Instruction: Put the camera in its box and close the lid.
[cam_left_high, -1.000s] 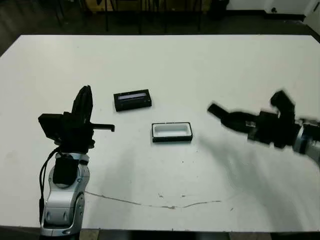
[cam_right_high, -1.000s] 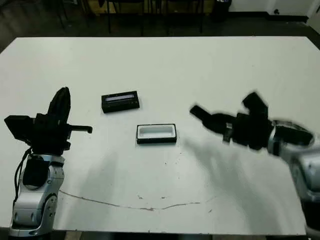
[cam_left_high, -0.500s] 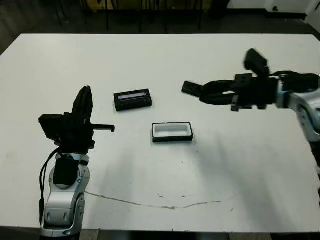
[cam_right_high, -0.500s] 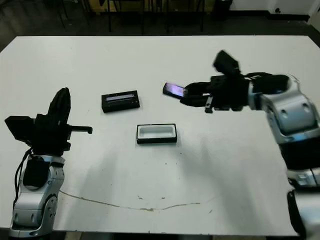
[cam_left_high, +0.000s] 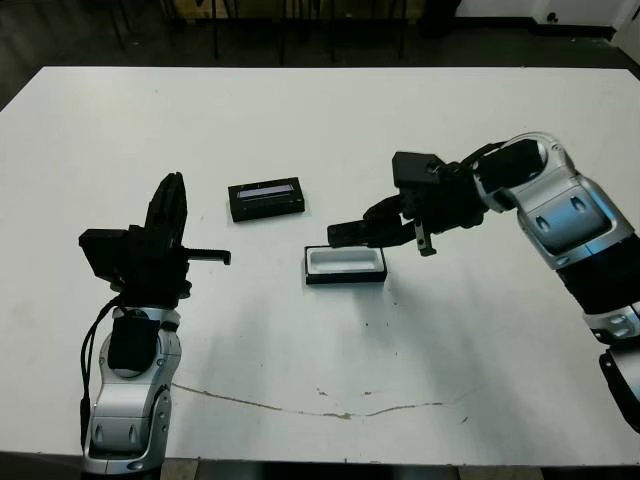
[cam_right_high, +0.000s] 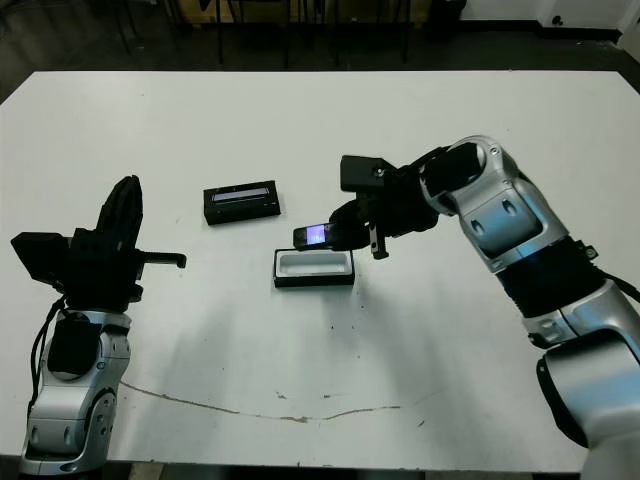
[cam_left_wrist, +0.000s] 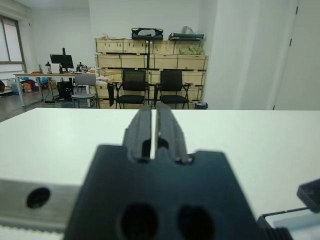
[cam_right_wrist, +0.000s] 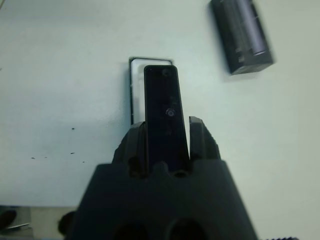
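The camera (cam_right_high: 314, 236), a slim black bar with a pale glossy patch, is clamped in my right gripper (cam_left_high: 374, 229), which is shut on it. It hangs lengthwise just above the box (cam_left_high: 345, 264), a shallow black tray with white lining. In the right wrist view the camera (cam_right_wrist: 164, 110) juts out between the two fingers (cam_right_wrist: 135, 142) and covers most of the box (cam_right_wrist: 133, 92). The lid (cam_left_high: 265, 199), a black slab with a pale strip, lies flat to the left and farther back. My left gripper (cam_left_high: 172, 184) is shut, points upward at the left and holds nothing.
The white table (cam_left_high: 420, 120) spreads wide around the box and lid. A thin dark crack line (cam_left_high: 330, 410) runs along its near part. Chairs and wooden crates (cam_left_wrist: 150, 60) stand in the room beyond the far edge.
My right arm has swung in from the right with the camera, and now holds it low over the box. The left arm, box and lid have not moved.
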